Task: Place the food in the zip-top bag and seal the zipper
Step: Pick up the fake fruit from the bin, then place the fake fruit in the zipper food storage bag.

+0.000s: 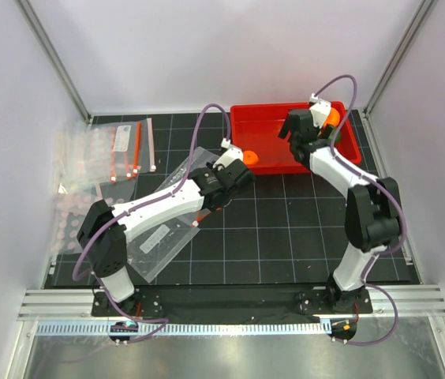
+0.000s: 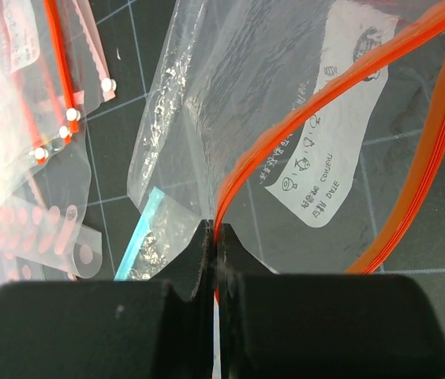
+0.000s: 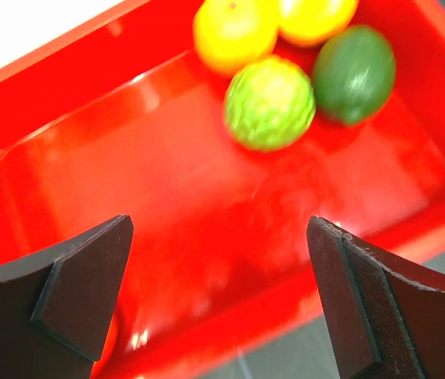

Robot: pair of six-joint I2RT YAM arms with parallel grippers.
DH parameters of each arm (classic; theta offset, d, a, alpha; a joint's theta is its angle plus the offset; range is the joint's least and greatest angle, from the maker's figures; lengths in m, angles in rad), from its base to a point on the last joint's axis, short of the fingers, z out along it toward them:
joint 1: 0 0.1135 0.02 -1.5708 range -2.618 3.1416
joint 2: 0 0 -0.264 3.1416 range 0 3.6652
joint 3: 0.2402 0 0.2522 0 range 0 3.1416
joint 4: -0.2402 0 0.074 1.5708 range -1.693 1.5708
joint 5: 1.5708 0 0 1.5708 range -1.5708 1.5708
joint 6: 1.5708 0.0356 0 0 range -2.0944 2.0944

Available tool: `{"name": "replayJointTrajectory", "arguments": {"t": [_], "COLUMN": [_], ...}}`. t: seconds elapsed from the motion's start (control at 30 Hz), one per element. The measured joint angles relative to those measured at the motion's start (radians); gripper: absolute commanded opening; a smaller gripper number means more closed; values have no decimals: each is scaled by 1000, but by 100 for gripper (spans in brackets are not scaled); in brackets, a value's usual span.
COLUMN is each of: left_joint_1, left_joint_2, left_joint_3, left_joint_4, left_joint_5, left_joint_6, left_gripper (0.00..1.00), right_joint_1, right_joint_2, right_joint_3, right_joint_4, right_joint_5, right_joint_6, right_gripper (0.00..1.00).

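Note:
The clear zip-top bag [image 1: 163, 237] lies on the dark mat under my left arm; its white label [image 2: 325, 142] faces up. My left gripper [image 2: 216, 230] [image 1: 238, 178] is shut on the red-orange zipper [image 2: 286, 134] at the bag's mouth, which gapes in a loop. Hovering over the red bin [image 3: 88, 63] [image 1: 286, 108], my right gripper [image 3: 218, 237] [image 1: 292, 130] is open and holds nothing. Ahead of it in the bin lie two orange fruits [image 3: 234, 31], a bumpy light green one [image 3: 270, 103] and a smooth dark green one [image 3: 354, 73]. Another orange fruit [image 1: 249, 157] sits in the bin's left corner.
A clear pouch with a teal-blue edge [image 2: 140, 237] lies under the bag beside my left fingers. A pile of spare bags [image 1: 120, 150] [image 2: 41, 79] sits at the far left of the mat. White walls enclose the table on three sides.

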Motion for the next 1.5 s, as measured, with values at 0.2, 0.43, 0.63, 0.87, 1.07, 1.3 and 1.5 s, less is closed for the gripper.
{"name": "replayJointTrajectory", "arguments": {"t": [0.2, 0.43, 0.63, 0.87, 1.07, 1.3, 1.5], "left_joint_1": [0, 0, 0, 0, 0, 0, 0], "left_joint_2": [-1, -2, -7, -7, -9, -13, -36], "left_joint_3": [0, 0, 0, 0, -3, -3, -18], "left_joint_4": [3, 2, 2, 2, 3, 3, 11], "left_joint_5": [5, 21, 23, 22, 24, 69, 119], "left_joint_6": [0, -1, -2, -5, -5, -6, -18], "left_gripper": [0, 0, 0, 0, 0, 0, 0], "right_joint_1": [-64, -127, -146, -146, -124, 35, 227], "right_joint_2": [228, 435, 563, 499, 311, -68, -370], "right_joint_3": [199, 358, 517, 378, 196, -58, -290], "right_joint_4": [-27, -67, -86, 17, 57, 139, 198], "right_joint_5": [32, 15, 22, -22, -110, -143, -231], "right_joint_6": [-22, -16, -21, -47, -68, -80, -6], "right_gripper": [100, 100, 87, 50, 47, 45, 42]}}
